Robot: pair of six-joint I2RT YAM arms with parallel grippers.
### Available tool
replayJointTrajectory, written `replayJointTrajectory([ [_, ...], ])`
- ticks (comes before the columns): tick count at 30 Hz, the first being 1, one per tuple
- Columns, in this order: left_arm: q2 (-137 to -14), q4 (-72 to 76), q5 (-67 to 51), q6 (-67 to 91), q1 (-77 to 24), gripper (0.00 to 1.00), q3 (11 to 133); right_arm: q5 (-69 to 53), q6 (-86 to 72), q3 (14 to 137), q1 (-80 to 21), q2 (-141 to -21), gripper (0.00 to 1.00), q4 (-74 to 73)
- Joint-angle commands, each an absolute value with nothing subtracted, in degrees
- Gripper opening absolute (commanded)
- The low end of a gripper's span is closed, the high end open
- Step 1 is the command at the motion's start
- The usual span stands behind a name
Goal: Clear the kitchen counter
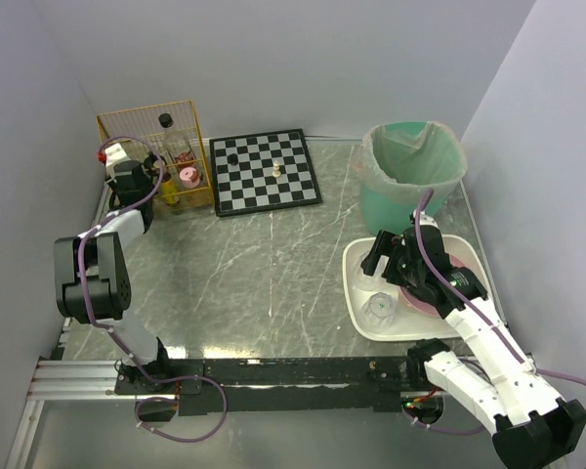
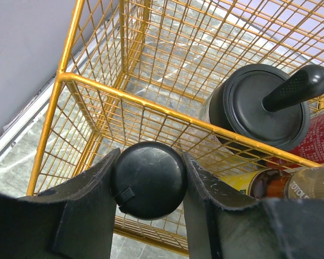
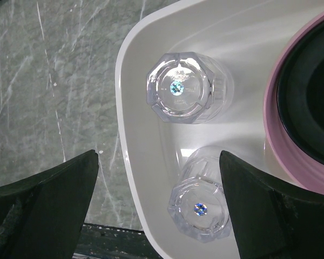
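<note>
Risk: clenches black cap (image 2: pixel 149 179) in left gripper (image 2: pixel 150 157) at wire basket (image 2: pixel 151 107) rim, may catch wire; holds right gripper (image 3: pixel 157 162) released over glasses (image 3: pixel 183 89), may topple one.

Grey-green marble on the counter (image 1: pixel 273 283), pale veins running through it. Black-and-white checks on the chessboard (image 1: pixel 266 172), golden-yellow wire for the basket (image 1: pixel 142 127), mint green for the bin (image 1: pixel 391 205). White tray (image 1: pixel 352 264), pink-rimmed dish (image 3: pixel 281 140) with a black centre, clear glasses (image 3: pixel 182 89), a black cap (image 2: pixel 148 179), and what looks like a red label (image 2: pixel 321 132) behind it.
</note>
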State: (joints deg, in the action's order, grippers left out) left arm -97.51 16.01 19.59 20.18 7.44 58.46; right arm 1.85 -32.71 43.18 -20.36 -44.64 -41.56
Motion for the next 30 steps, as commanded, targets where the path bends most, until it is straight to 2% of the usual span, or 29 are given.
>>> replayJointTrajectory([
  [1, -98.1, 17.0, 21.4, 19.4, 6.9, 0.41, 58.6, 1.6, -33.0, 44.9, -20.0, -44.8, 0.99, -39.7],
  [8, -98.2, 16.3, 21.9, 19.4, 6.8, 0.57, 58.9, 1.3, -33.0, 44.8, -20.0, -44.8, 0.99, -39.6],
  [16, -96.9, 15.3, 21.7, 20.4, 6.6, 0.70, 59.1, 1.5, -33.2, 44.6, -20.0, -44.6, 0.99, -39.6],
  [22, -93.3, 12.0, 21.7, 22.1, 6.6, 0.75, 60.9, 1.5, -33.5, 44.6, -20.0, -44.3, 0.99, -39.8],
  [30, -86.3, -1.8, 24.9, 22.8, 6.6, 0.83, 69.8, 2.1, -33.8, 44.2, -20.0, -43.0, 0.99, -40.3],
])
